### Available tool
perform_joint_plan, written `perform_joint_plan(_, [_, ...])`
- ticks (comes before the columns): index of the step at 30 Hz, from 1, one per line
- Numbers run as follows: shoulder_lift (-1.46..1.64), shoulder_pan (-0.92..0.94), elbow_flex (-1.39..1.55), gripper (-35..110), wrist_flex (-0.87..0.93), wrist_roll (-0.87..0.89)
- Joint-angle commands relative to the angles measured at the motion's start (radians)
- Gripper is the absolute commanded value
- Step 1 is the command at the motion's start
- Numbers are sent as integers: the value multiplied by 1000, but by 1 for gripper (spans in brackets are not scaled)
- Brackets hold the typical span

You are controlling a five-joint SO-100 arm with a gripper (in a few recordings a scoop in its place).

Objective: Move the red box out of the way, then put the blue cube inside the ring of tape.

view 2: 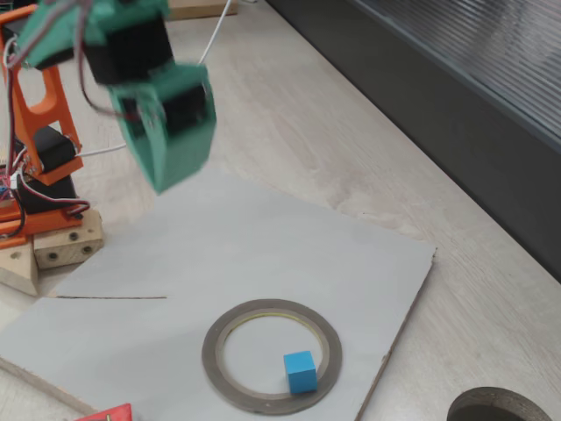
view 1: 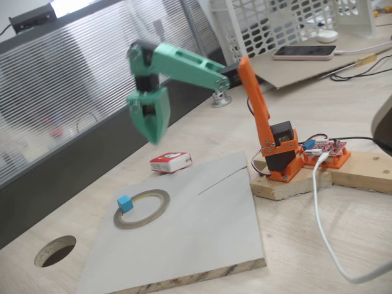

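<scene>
The tiny blue cube (view 1: 125, 203) (view 2: 300, 371) lies inside the ring of tape (view 1: 160, 213) (view 2: 270, 310), close against the inner rim. The ring lies flat on a grey board (view 1: 202, 226) (view 2: 263, 246). At the board's far edge, apart from the ring, rests the red box (view 1: 171, 162); one red corner (view 2: 105, 412) of it pokes in at the bottom edge of a fixed view. My green gripper (view 1: 151, 136) (view 2: 162, 182) hangs in the air above the board, pointing down, shut and holding nothing. It is higher than the red box and in front of it, well clear of the ring.
A round hole (view 1: 55, 251) (view 2: 495, 408) is cut through the wooden tabletop beside the board. The orange arm base (view 1: 283, 153) stands on wooden blocks with a red circuit board (view 1: 331, 147) and a white cable (view 1: 321, 214). A phone (view 1: 304, 52) and a white basket (view 1: 275, 21) sit at the back.
</scene>
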Motion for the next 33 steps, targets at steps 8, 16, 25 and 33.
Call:
perform_joint_plan(8, [374, -149, 383, 0, 44, 14])
perform_joint_plan(16, [798, -169, 945, 0, 38, 14])
perform_joint_plan(25, [894, -167, 1319, 1, -66, 12])
perform_joint_plan(33, [882, -166, 1517, 1, -382, 14])
